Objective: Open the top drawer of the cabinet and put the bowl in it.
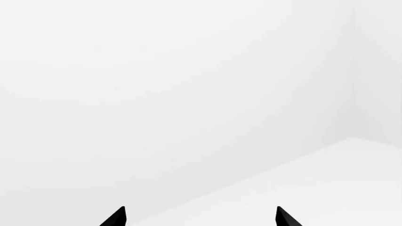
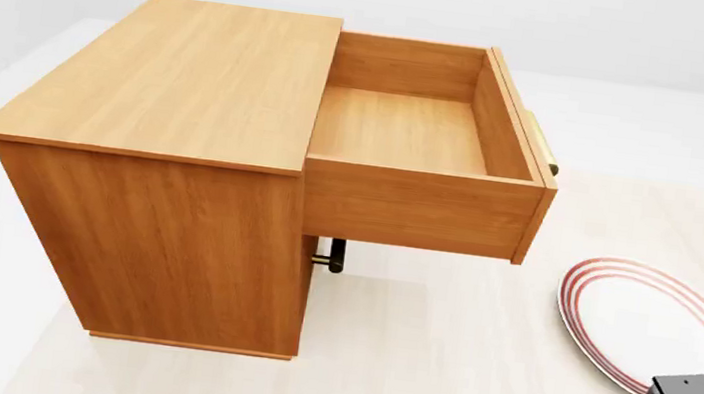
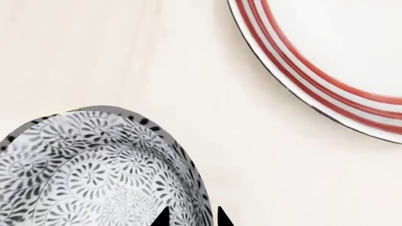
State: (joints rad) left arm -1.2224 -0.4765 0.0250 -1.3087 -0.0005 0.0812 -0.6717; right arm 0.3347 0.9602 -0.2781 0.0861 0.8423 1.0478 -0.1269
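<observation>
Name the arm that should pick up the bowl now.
Right. The right gripper is already at the rim of the bowl, beside the plate. The left gripper faces only blank white space. The top drawer is open.

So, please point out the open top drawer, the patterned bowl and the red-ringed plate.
top drawer [image 2: 404, 128]: head view, bare inside floor.
bowl [image 3: 88, 165]: right wrist view, patterned inner wall.
plate [image 2: 658, 330]: head view, white centre.

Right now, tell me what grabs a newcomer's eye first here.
The orange-brown cabinet with its top drawer pulled wide open and empty. Then the red-ringed plate on the floor at right, and the patterned bowl beside it, the right gripper straddling its rim.
</observation>
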